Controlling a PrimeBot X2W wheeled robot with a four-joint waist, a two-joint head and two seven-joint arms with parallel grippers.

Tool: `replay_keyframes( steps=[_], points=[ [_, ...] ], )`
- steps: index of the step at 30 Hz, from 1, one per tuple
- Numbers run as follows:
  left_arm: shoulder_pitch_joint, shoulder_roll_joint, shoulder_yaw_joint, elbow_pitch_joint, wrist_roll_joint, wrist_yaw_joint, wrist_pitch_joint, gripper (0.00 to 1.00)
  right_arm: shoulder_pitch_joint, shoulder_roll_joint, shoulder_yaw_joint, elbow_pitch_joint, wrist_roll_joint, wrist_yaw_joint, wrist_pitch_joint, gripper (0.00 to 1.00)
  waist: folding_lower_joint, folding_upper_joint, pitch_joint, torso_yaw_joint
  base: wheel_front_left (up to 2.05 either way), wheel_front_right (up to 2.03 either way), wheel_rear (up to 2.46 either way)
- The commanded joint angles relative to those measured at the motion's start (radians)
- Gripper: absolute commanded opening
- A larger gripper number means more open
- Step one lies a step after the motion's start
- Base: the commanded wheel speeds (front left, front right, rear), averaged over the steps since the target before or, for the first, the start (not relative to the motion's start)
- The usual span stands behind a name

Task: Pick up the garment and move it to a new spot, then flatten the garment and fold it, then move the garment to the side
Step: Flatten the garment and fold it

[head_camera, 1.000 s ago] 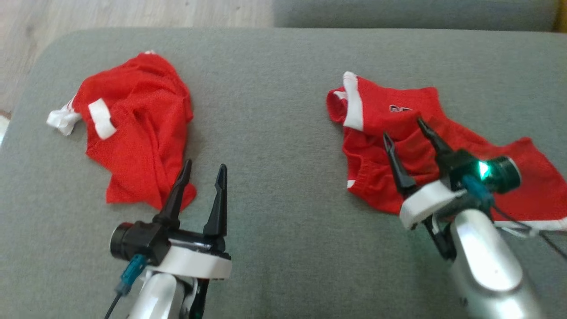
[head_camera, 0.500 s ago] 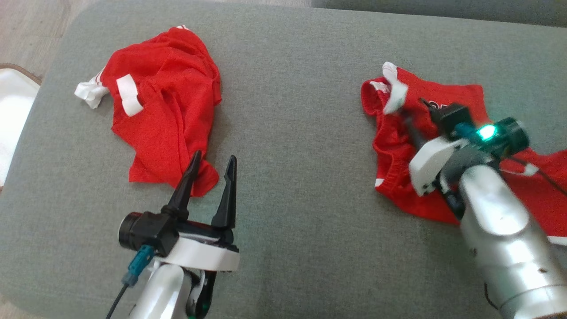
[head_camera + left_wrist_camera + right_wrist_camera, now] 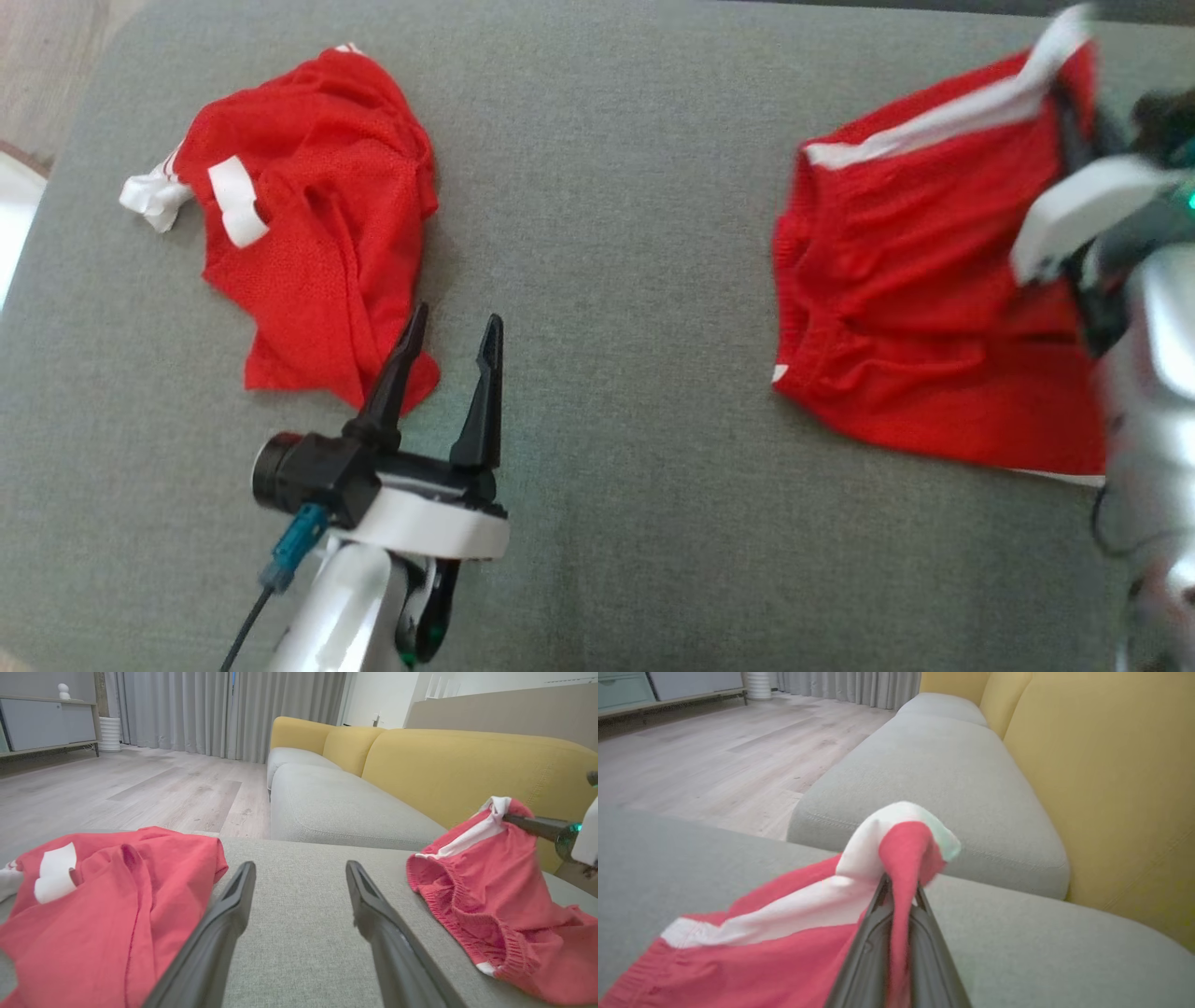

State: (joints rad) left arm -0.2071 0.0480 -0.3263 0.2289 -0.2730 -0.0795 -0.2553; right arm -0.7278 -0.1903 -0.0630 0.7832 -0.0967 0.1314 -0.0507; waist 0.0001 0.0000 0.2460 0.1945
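The garment, red shorts with white trim, hangs partly lifted at the right of the grey cushion. My right gripper is shut on its white-trimmed edge, raised near the top right corner and blurred. In the right wrist view the fingers pinch a fold of red and white cloth. The left wrist view shows the garment draped down from that grip, its elastic waistband on the cushion. My left gripper stands open at the lower left with nothing between its fingers.
A second red garment with white patches lies crumpled at the left, its lower corner touching my left gripper's left finger. A yellow sofa back rises behind another grey seat. Wooden floor lies beyond the cushion's left edge.
My right gripper has shut on the garment's white-trimmed edge and lifted it up and to the right. The camera shifted. My left gripper stayed open in place.
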Motion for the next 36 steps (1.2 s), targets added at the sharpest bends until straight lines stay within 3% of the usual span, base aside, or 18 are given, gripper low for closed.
replay_keyframes(
  steps=[1,11,12,13,14,19,26,31,36],
  points=[
    [-0.05,0.002,0.02,-0.032,-0.006,-0.002,-0.006,1.0,-0.072,-0.009,-0.003,-0.024,-0.018,-0.001,0.007,0.0,-0.0001,0.0,0.01,0.009,0.0,0.0,0.0],
    [-0.085,0.002,-0.011,-0.038,-0.033,0.002,-0.006,1.0,-0.281,-0.1,-0.063,0.153,-0.145,-0.001,0.047,0.0,-0.0001,0.0,0.069,0.083,0.0,0.0,0.0],
    [-0.087,0.002,-0.011,-0.039,-0.034,0.003,-0.006,1.0,-0.298,-0.104,-0.064,0.17,-0.149,-0.001,0.041,0.11,-0.0001,0.0,0.074,0.084,0.0,0.0,0.0],
    [-0.088,0.002,-0.009,-0.041,-0.035,0.005,-0.006,1.0,-0.313,-0.109,-0.063,0.189,-0.154,-0.001,0.038,0.91,-0.0001,0.0,0.078,0.083,0.0,0.0,0.0],
    [-0.089,0.002,-0.008,-0.041,-0.036,0.006,-0.006,1.0,-0.326,-0.112,-0.064,0.213,-0.155,-0.001,0.043,1.0,-0.0001,0.0,0.081,0.081,0.0,0.0,0.0],
    [-0.092,0.002,0.001,-0.039,-0.037,0.01,-0.006,1.0,-0.361,-0.125,-0.081,0.273,-0.157,-0.001,0.009,1.0,-0.0001,0.0,0.076,0.048,0.0,0.0,0.0],
    [-0.083,0.002,0.035,-0.037,-0.022,0.008,-0.006,1.0,-0.31,-0.072,-0.079,0.298,-0.113,-0.001,-0.144,1.0,-0.0001,0.0,0.018,-0.024,0.0,0.0,0.0],
    [-0.066,0.002,0.053,-0.038,-0.012,0.007,-0.006,1.0,-0.251,-0.025,-0.061,0.26,-0.072,-0.001,-0.196,1.0,-0.0001,0.0,-0.025,-0.062,0.0,0.0,0.0],
    [-0.038,0.002,0.071,-0.039,-0.007,0.008,-0.006,1.0,-0.124,0.035,-0.014,0.119,0.006,-0.001,-0.21,1.0,-0.0001,0.0,-0.071,-0.094,0.0,0.0,0.0]
  ],
)
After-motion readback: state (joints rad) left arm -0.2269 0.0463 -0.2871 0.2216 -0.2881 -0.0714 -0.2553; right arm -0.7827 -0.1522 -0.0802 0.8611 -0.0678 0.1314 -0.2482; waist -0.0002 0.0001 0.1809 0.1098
